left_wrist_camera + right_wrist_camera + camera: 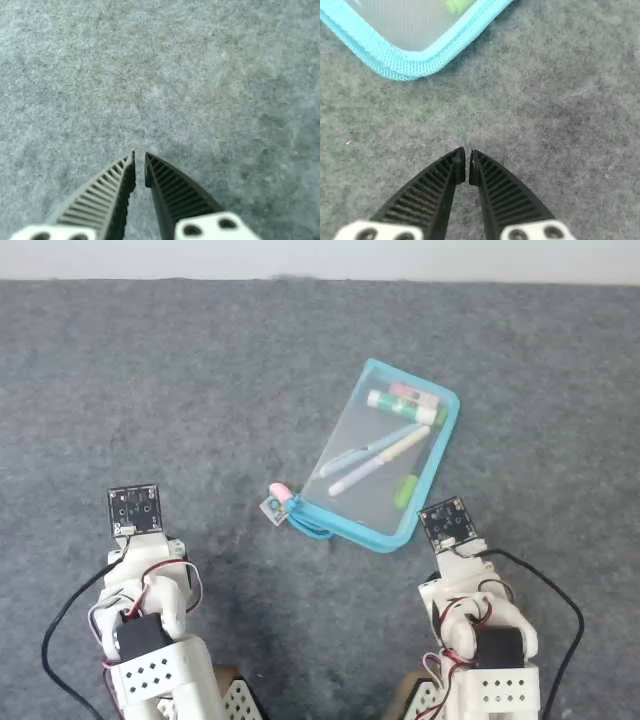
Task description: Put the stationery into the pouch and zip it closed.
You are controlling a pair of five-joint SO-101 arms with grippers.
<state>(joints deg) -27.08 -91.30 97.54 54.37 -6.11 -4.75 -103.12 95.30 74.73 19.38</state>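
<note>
Left gripper [139,170]: fingers [107,192] drawn together, only a hairline slit at the tips, nothing between them. They hang over bare grey felt counter [200,75], touching nothing.

Right gripper [466,167]: fingers [507,197] likewise together and holding nothing, over felt just beside the near corner of the pouch [405,65], apart from it.

High view: the pouch [345,527], clear-fronted with turquoise edging, lies flat and aslant on the counter right of centre, its lower corner just beside the right arm's wrist board [447,522]. Seen through the clear front: a glue stick [400,406], a blue pen [372,451], a pale pen [378,462], a green marker [406,490]. A pink zip tag [280,498] lies at the pouch's left corner.

Left wrist board [135,510] is well apart from the pouch. Both boards hide their fingers from above. Zip state cannot be made out.
</note>
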